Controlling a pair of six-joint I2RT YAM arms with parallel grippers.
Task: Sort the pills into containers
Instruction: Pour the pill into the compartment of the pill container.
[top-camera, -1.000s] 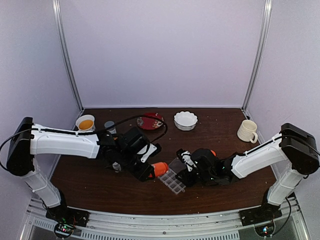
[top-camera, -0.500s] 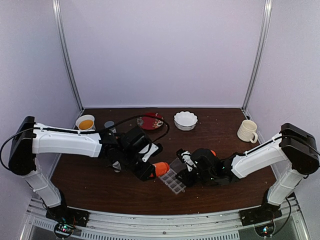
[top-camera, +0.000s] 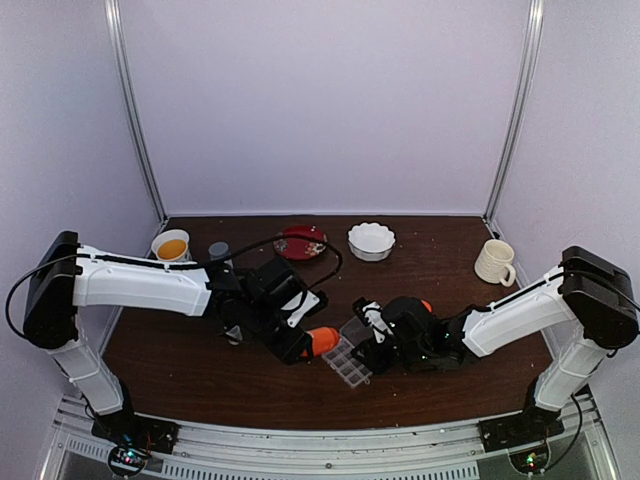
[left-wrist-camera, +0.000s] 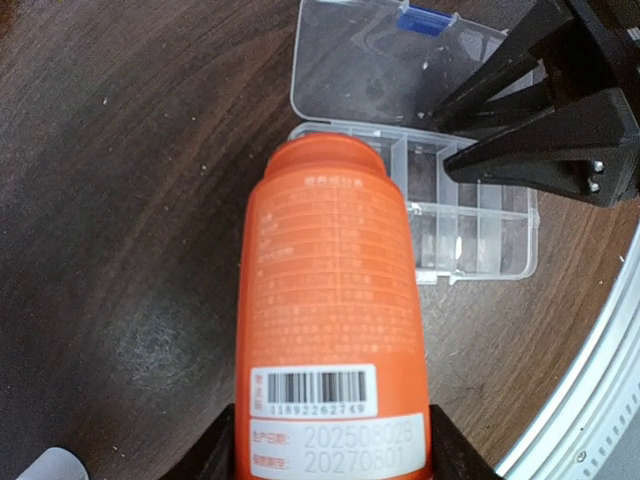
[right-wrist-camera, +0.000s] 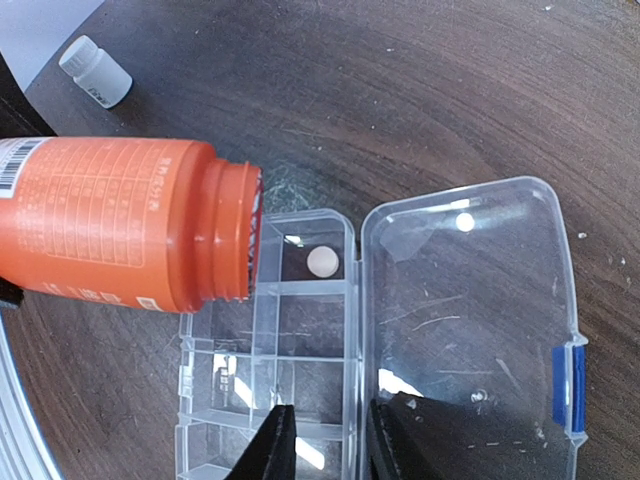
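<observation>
On the left, the left fingers (left-wrist-camera: 448, 455) are clamped around the base of an uncapped orange bottle (left-wrist-camera: 335, 330), held tipped over with its open mouth hanging above the far left corner cell of the pill box (right-wrist-camera: 265, 330), presumably so tablets can be shaken into that one cell and not across the counter (right-wrist-camera: 400, 90). Nothing can be seen of what the bottle contains. The pill box lies open on the counter, and a single round whitish pill (right-wrist-camera: 321, 261) sits in that corner cell, just beyond the bottle's mouth; the other cells in view look empty. The clear lid (right-wrist-camera: 470, 300), with a blue latch, lies folded flat to the right of the cells and holds nothing. The right fingers (right-wrist-camera: 272, 445) straddle the hinge edge between cells and lid and are part open around it, most likely to keep the light box from sliding during pouring. A small capped white bottle (right-wrist-camera: 95, 72) lies on the counter well beyond the pill box
</observation>
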